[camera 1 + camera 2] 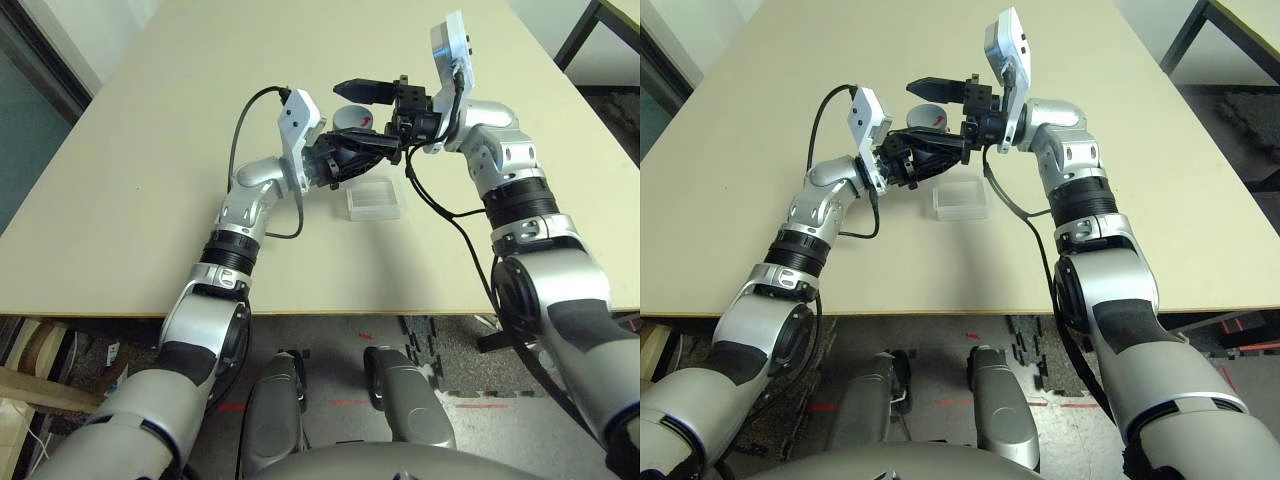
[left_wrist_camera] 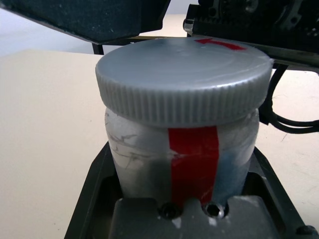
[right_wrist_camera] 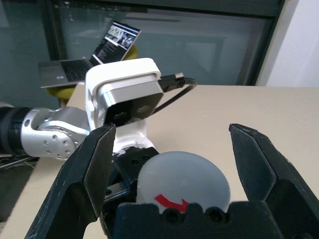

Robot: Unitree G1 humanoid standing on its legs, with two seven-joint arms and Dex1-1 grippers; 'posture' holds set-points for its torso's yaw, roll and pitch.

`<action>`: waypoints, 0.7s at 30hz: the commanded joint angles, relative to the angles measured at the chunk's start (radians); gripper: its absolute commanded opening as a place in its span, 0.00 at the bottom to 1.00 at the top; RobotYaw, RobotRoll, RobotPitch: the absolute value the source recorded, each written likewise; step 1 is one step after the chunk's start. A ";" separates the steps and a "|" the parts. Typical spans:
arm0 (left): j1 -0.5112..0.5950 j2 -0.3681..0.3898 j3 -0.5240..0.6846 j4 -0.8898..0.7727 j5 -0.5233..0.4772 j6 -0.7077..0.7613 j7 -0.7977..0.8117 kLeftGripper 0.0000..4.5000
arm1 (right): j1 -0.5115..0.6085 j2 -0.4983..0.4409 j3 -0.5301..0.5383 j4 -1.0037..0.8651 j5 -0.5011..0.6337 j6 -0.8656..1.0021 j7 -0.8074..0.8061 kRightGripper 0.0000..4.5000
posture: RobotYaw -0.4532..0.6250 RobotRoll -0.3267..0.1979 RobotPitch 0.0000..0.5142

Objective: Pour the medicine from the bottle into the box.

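Left wrist view shows the bottle clamped upright in the left tool, its ribbed grey cap on and a red stripe down its side. From the head views, bottle and tools are held above the middle of the desk, nearer its near edge than its far one. The right tool stands with its fingers spread wide on either side of the cap, gripping nothing yet. The box, clear and low-walled, lies on the desk just below and a little nearer the robot. The medicine is presumably inside the bottle; I cannot see it. The step in hand looks like uncapping: centre the open fingers squarely on the ribbed rim, close firmly, twist while the left tool keeps the bottle upright and steady, so nothing spills before it is over the box.
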 commanded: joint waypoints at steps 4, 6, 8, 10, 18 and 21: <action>0.001 -0.006 -0.010 -0.016 0.006 0.000 -0.005 0.58 | -0.025 -0.010 0.008 0.051 -0.050 -0.042 -0.035 1.00 | 0.20 0.62 0.28; 0.001 -0.006 -0.009 -0.018 0.005 0.000 -0.005 0.58 | -0.031 -0.014 0.005 0.066 -0.061 -0.050 -0.050 1.00 | 0.20 0.62 0.28; 0.001 -0.006 -0.007 -0.019 0.003 0.001 -0.006 0.58 | -0.038 -0.020 -0.005 0.082 -0.063 -0.048 -0.068 1.00 | 0.20 0.62 0.28; 0.000 -0.005 -0.005 -0.019 0.000 0.001 -0.007 0.58 | -0.042 -0.029 -0.014 0.091 -0.065 -0.044 -0.081 1.00 | 0.20 0.62 0.27; -0.006 -0.009 -0.003 -0.012 -0.002 0.001 -0.006 0.58 | -0.021 -0.090 -0.034 0.086 -0.060 -0.031 -0.084 1.00 | 0.19 0.62 0.27; -0.008 -0.011 -0.004 -0.008 -0.003 0.001 -0.004 0.58 | -0.011 -0.116 -0.041 0.086 -0.059 -0.028 -0.086 1.00 | 0.19 0.62 0.28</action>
